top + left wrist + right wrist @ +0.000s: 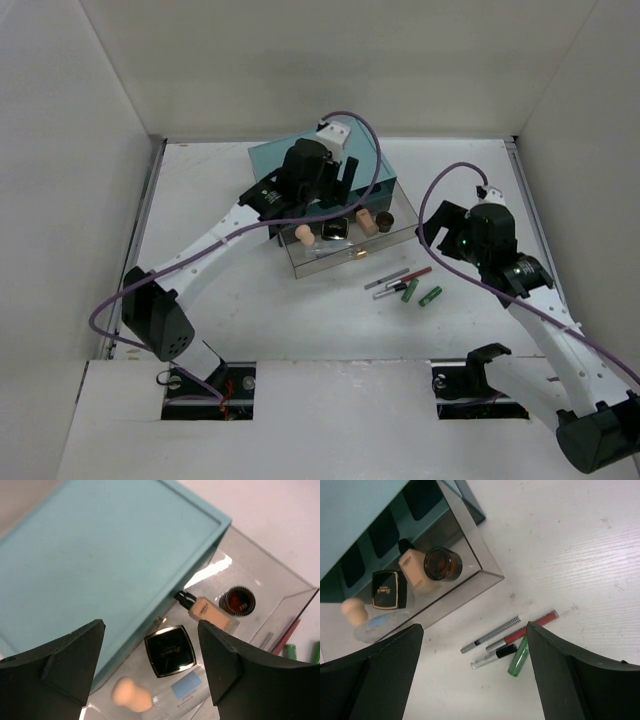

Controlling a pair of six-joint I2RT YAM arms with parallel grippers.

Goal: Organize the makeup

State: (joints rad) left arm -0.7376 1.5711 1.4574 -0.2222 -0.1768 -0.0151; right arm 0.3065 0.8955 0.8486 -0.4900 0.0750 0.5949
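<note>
Hovering over a teal box (100, 555), the left gripper (151, 635) hangs with its 2 fingers spread wide and nothing between them. Below it, a clear tray (280, 575) sits against the box front and holds part of the makeup: a square black compact (170, 651), a beige sponge (131, 695), a foundation bottle (207, 612) lying on its side and a round dark-lidded jar (237, 600). A clear tube with a blue label (182, 692) lies just beside the sponge. The right gripper (474, 627), likewise spread and empty, sits above the white table (570, 555), where more makeup lies loose near the tray's corner: a grey pencil (491, 634), a red pencil (530, 628), a black-capped clear stick (492, 656) and a green tube (518, 656), with a 2nd green tube (430, 296) close by.
</note>
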